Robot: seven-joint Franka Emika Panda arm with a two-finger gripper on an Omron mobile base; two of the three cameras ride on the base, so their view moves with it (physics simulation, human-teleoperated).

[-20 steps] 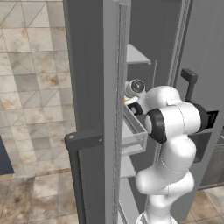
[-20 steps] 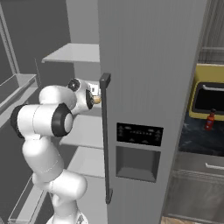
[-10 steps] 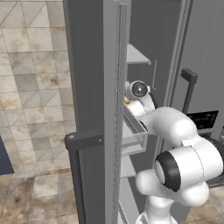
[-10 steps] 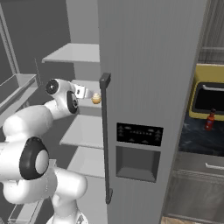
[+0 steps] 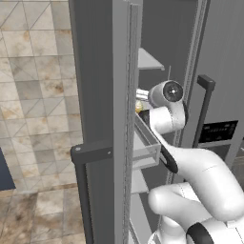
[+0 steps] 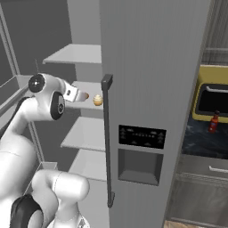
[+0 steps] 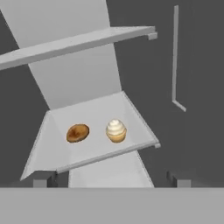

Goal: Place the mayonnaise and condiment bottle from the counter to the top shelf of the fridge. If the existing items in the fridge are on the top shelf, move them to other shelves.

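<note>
From the left base view, my arm reaches up into the open fridge point(image 5: 95, 86), and my gripper point(image 5: 139, 95) is half hidden behind the door edge, so I cannot tell here how my jaws stand. The top shelf point(image 5: 148, 61) shows above my wrist as a thin pale slab. A clear drawer point(image 5: 145, 147) sits just below my gripper.

From the right base view, my gripper point(image 6: 81, 95) points right toward the second shelf point(image 6: 87, 85), just short of a small brown bun point(image 6: 87, 95) and a pale-topped cupcake point(image 6: 98, 99) to its right. The top shelf point(image 6: 75, 54) lies above them. Far right, past the door, the bottle point(image 6: 214, 122) stands on the counter point(image 6: 200, 140) in front of a yellow appliance point(image 6: 211, 100).

In the hand view, my fingertips point(image 7: 40, 180) stand well apart at the bottom corners, nothing between them. Ahead on the second shelf point(image 7: 57, 144) the bun point(image 7: 78, 133) lies left and the cupcake point(image 7: 116, 131) right, near each other but not touching. The top shelf point(image 7: 74, 43) runs overhead.
</note>
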